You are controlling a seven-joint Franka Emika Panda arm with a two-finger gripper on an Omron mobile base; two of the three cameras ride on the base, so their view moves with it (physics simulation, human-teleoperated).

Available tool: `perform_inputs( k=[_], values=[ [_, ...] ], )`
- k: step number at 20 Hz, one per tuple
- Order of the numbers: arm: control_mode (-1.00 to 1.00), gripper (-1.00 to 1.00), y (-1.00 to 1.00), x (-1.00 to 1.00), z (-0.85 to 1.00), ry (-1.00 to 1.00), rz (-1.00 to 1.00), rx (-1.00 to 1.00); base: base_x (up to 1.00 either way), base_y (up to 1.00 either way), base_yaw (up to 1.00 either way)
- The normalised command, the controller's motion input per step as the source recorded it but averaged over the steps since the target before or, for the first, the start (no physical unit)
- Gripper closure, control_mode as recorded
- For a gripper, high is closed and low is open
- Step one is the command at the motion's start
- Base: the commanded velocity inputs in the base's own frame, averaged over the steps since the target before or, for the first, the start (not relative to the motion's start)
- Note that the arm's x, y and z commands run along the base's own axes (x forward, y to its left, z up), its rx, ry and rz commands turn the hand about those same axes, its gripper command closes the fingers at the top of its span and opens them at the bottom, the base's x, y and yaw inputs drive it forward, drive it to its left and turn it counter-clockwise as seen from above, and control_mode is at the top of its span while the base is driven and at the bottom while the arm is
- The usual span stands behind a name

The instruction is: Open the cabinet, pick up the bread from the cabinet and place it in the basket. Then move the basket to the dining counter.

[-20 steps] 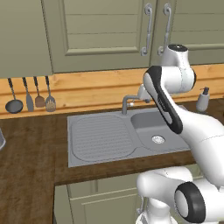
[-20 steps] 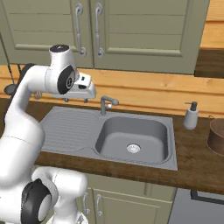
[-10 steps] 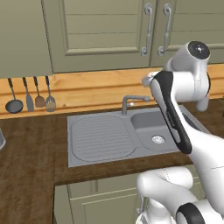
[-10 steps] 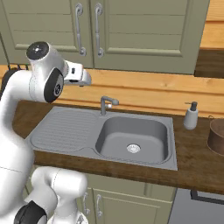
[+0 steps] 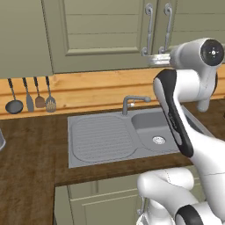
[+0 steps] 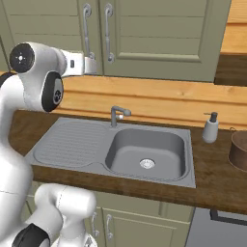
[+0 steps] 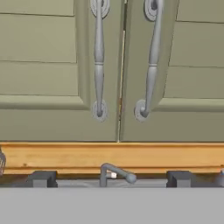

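Observation:
The sage-green wall cabinet (image 7: 52,65) has both tall panelled doors closed. Its two curved grey bar handles (image 7: 99,57) hang side by side at the seam, straight ahead in the hand view. My gripper (image 7: 110,179) is open and holds nothing, with its dark fingertips (image 7: 41,178) spread wide. It hovers just below the handles (image 6: 87,29), level with the doors' lower edge (image 5: 149,61) and a short way in front of them. The bread is hidden behind the doors. A round brown basket (image 6: 240,150) shows partly at the right edge of the worktop. The dining counter is out of view.
A grey sink (image 6: 188,159) with a drainboard and a faucet (image 6: 118,115) sits in the dark wood worktop below the hand. A soap dispenser (image 6: 210,128) stands right of the sink. Several utensils (image 5: 30,96) hang on the wooden backsplash at left.
The arm has lifted the hand from faucet height up to the bottom of the cabinet doors. The jaws have spread slightly wider.

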Motion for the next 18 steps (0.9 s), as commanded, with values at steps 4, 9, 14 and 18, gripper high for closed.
perform_inputs(
  k=[4,9,14,18],
  values=[
    [-1.00,-1.00,-0.47,-0.06,0.59,-0.30,-0.05,0.05,0.00,0.00,0.00],
    [-1.00,-1.00,-0.43,0.01,0.34,-0.15,0.00,0.12,0.00,0.00,0.00],
    [-1.00,-1.00,-0.07,0.37,0.00,-0.01,0.00,0.10,0.00,0.00,0.00],
    [-1.00,-1.00,-0.12,0.50,0.01,0.00,0.00,0.11,0.00,0.00,0.00]
  ],
)
